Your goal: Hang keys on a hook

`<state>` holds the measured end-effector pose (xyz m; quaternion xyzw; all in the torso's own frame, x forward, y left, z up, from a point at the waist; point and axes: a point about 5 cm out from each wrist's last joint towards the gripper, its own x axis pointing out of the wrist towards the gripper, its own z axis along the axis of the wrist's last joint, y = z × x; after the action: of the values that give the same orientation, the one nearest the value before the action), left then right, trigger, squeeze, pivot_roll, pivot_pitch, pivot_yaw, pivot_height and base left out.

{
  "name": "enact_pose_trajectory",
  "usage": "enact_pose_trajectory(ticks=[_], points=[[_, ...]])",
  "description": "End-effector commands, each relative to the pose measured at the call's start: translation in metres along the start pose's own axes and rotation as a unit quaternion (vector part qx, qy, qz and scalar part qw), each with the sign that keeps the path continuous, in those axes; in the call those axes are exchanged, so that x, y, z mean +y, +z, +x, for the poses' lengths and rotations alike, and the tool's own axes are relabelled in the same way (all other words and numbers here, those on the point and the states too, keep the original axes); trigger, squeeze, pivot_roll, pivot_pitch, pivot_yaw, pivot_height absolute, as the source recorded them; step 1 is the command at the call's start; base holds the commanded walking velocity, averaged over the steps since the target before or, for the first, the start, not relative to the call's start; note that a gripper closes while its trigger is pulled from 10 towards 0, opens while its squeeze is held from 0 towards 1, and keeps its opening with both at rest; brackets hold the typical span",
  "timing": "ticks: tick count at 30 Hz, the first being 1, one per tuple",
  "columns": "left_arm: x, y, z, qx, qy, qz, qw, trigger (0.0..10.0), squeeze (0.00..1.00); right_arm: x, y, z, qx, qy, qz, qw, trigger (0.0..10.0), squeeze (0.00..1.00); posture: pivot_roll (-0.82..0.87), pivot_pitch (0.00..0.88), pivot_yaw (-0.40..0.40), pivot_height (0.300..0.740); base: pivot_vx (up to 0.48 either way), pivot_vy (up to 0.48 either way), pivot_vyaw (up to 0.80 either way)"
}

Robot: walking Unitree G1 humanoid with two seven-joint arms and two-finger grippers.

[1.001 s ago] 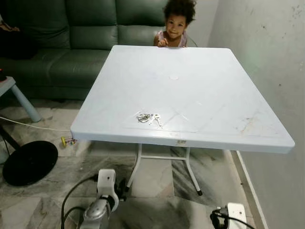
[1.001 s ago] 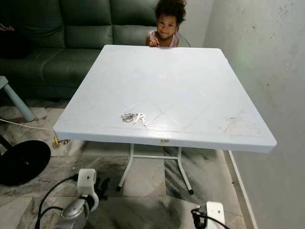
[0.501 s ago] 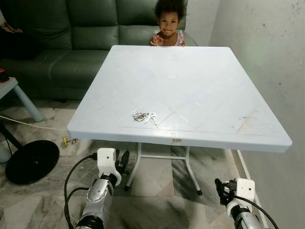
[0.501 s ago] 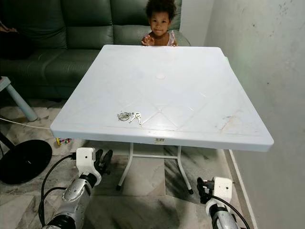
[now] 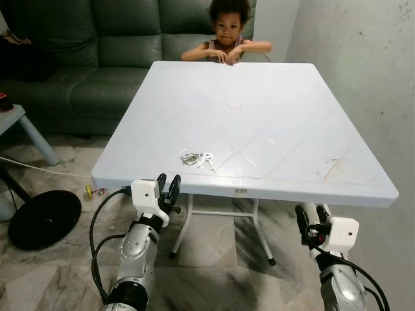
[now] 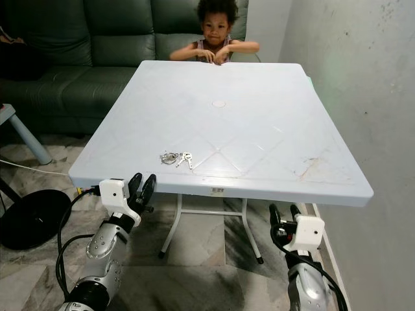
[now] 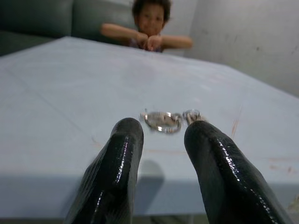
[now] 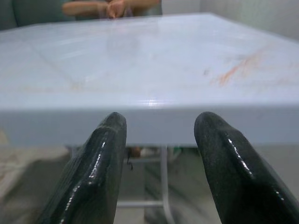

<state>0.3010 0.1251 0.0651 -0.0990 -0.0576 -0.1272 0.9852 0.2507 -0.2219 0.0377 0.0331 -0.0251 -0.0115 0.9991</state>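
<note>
Nothing is being held yet: the keys (image 5: 198,159) are lying untouched near the table's (image 5: 292,129) near edge. The left gripper (image 5: 167,186), fingers parted, is being aimed at them; the right gripper (image 5: 309,216) is likewise spread, empty. Grasping and hanging are still being awaited.

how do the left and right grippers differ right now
The left gripper is at the table's near-left edge, aimed at the keys; the right gripper sits lower, below the near-right edge, with no keys before it. Both are open and hold nothing.
</note>
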Motion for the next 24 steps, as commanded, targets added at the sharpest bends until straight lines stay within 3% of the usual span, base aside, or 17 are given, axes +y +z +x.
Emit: enact_pose_trajectory(ticks=[1, 11, 16, 19, 22, 24], points=[[-0.002, 0.008, 0.003, -0.012, -0.009, 0.003, 1.000, 10.0, 0.00, 0.002, 0.009, 0.004, -0.015, 0.008, 0.003, 1.000, 10.0, 0.00, 0.05, 0.000, -0.007, 0.740, 0.000, 0.000, 0.00], [0.001, 0.019, 0.010, 0.011, 0.022, -0.003, 1.000, 10.0, 0.00, 0.014, 0.027, 0.014, -0.021, 0.016, 0.033, 0.999, 10.0, 0.00, 0.06, 0.000, -0.015, 0.740, 0.000, 0.000, 0.00], [0.012, 0.020, 0.005, 0.062, 0.045, 0.016, 0.997, 10.0, 0.00, 0.014, 0.025, 0.015, 0.036, -0.010, 0.023, 0.999, 10.0, 0.00, 0.06, 0.000, -0.017, 0.740, 0.000, 0.000, 0.00], [0.018, 0.021, 0.001, 0.069, 0.051, 0.030, 0.996, 10.0, 0.00, 0.013, 0.025, 0.014, 0.054, -0.014, 0.004, 0.998, 10.0, 0.00, 0.06, 0.000, -0.017, 0.740, 0.000, 0.000, 0.00], [0.022, 0.024, -0.001, 0.066, 0.053, 0.028, 0.996, 10.0, 0.00, 0.012, 0.029, 0.014, 0.051, -0.015, -0.011, 0.999, 10.0, 0.00, 0.06, 0.000, -0.017, 0.740, 0.000, 0.000, 0.00], [0.024, 0.028, -0.003, 0.067, 0.058, 0.039, 0.995, 10.0, 0.00, 0.014, 0.040, 0.014, 0.019, 0.001, -0.035, 0.999, 10.0, 0.00, 0.06, 0.000, -0.016, 0.740, 0.000, 0.000, 0.00]])
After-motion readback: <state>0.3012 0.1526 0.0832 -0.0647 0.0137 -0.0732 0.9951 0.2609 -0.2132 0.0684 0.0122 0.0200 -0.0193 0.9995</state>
